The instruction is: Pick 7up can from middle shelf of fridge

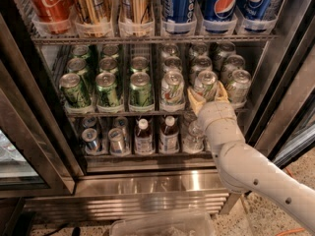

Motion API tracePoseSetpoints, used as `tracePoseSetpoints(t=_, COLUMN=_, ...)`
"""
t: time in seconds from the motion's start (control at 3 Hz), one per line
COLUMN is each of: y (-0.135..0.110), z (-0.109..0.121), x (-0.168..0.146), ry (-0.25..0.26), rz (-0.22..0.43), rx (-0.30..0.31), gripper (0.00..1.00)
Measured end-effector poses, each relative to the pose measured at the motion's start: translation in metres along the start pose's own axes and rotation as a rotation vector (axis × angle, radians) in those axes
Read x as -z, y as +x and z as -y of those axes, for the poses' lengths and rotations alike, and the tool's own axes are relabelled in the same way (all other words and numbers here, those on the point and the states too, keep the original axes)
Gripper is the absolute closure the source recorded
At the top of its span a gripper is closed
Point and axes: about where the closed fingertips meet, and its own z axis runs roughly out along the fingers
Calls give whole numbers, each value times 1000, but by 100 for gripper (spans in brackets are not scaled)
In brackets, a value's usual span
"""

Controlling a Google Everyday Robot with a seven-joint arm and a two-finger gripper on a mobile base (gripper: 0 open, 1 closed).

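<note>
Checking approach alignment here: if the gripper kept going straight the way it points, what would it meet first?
Most likely the front 7up can in the second lane from the right on the middle shelf; the gripper sits right at it, pointing into the fridge. Whether they touch is unclear.
</note>
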Motion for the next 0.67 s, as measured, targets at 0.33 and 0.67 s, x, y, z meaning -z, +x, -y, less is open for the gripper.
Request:
tracePoseSetpoints(t=0.33, y=-10, z=-1, x=1, ry=-20, rz=21, rx=6, gripper=100)
tracePoseSetpoints(t=0.67, y=-30, z=0, x=0, ry=-38, rz=68, rx=25, gripper=100)
